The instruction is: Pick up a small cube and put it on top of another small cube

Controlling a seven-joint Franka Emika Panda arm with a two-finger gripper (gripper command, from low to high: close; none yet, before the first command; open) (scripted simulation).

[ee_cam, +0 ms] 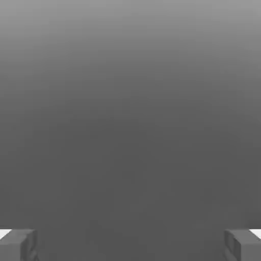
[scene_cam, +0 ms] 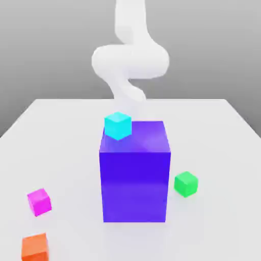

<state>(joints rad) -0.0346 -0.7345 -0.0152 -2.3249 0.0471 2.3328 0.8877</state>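
The small magenta cube (scene_cam: 39, 201) lies on the white table toward the exterior view's left front. The small bright green cube (scene_cam: 185, 184) sits on the table at the exterior view's right, close beside the big blue-purple block. The two are far apart, with the block between them. My white arm (scene_cam: 130, 61) rises behind the block. In the hand view my gripper (ee_cam: 130, 245) is open: its two grey fingertips (ee_cam: 18, 245) stand wide apart with nothing between them, facing a plain grey background.
A big blue-purple block (scene_cam: 135, 176) stands mid-table. A cyan cube (scene_cam: 118, 126) shows at its upper left corner; I cannot tell whether it rests on the block or behind it. An orange cube (scene_cam: 35, 246) lies at the front left. The white table (scene_cam: 214, 132) spreads around them.
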